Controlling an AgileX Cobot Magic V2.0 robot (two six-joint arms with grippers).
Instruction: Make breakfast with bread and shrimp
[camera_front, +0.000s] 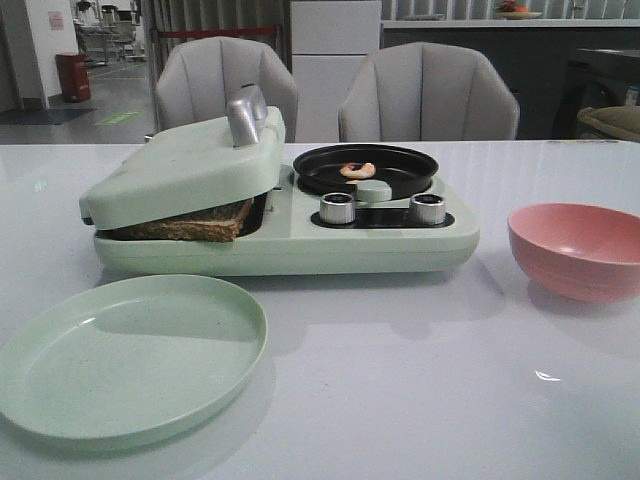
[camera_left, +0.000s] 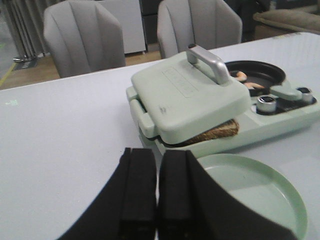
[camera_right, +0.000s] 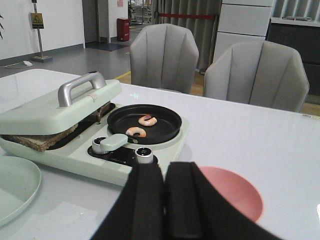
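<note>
The bread (camera_front: 196, 224) lies inside the pale green breakfast maker (camera_front: 300, 235), pressed under its nearly closed lid (camera_front: 185, 165); only brown edges show, also in the left wrist view (camera_left: 215, 133) and the right wrist view (camera_right: 40, 140). Two shrimp (camera_right: 136, 131) lie in the black pan (camera_right: 145, 123); the front view shows shrimp (camera_front: 358, 171) there. My left gripper (camera_left: 156, 190) is nearly shut and empty, above the table short of the green plate (camera_left: 250, 190). My right gripper (camera_right: 164, 200) is nearly shut, held back above the pink bowl (camera_right: 235, 195). Neither gripper shows in the front view.
The green plate (camera_front: 125, 355) sits in front of the maker at the left. The pink bowl (camera_front: 580, 250) stands at the right. Two silver knobs (camera_front: 338, 208) sit on the maker's front. Two grey chairs (camera_front: 425, 95) stand behind the table.
</note>
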